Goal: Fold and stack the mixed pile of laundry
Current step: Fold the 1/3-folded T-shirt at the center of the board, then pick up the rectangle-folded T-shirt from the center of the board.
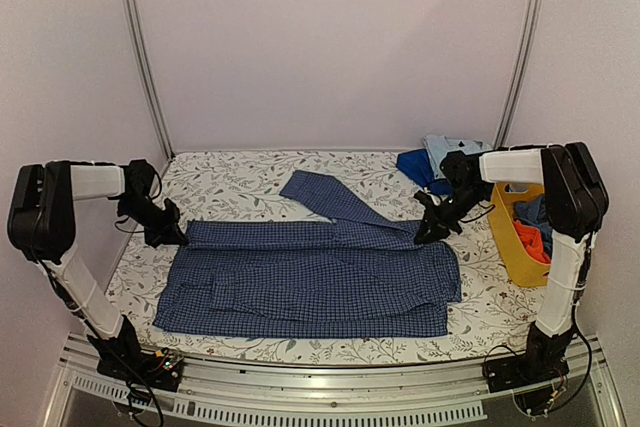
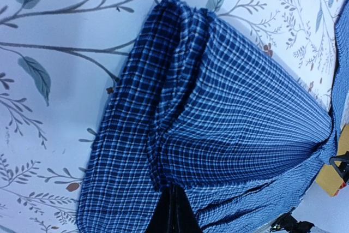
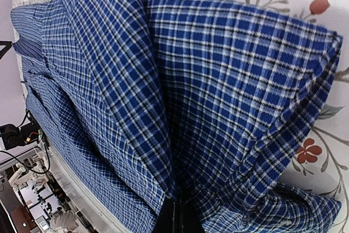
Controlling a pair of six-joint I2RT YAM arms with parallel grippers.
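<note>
— So, where does the blue checked shirt (image 1: pixel 310 287) lie?

— It lies spread on the flowered table (image 1: pixel 240 182), in the middle, between the two arms; its long side runs from left to right; one sleeve (image 1: pixel 330 197) stretches slantwise toward the back of the table.

— And the left gripper (image 1: pixel 172 237), what is its state?

— It is at the far left corner of the shirt; its jaws are closed on the cloth; in the left wrist view the checked fabric bunches into folds, and these folds run together at the dark fingertips at the bottom of the picture.

— Is the right gripper (image 1: pixel 428 232) the same?

— Yes; it is at the far right corner, just beside the place where the sleeve begins; it pinches the fabric as well; in the right wrist view two layers of the shirt meet at its closed fingers. Whether the two corners are lifted from the table, I cannot tell.

— Where are the other pieces of laundry?

— A yellow basket (image 1: pixel 515 247) stands at the right edge of the table, beside the right arm; inside it I see a red-orange cloth (image 1: pixel 533 239) and, behind that, a dark blue piece (image 1: pixel 535 212); at the back right corner a deep blue garment (image 1: pixel 415 165) and a light blue garment (image 1: pixel 450 152) lie on the table, touching each other; both are apart from the shirt.
</note>
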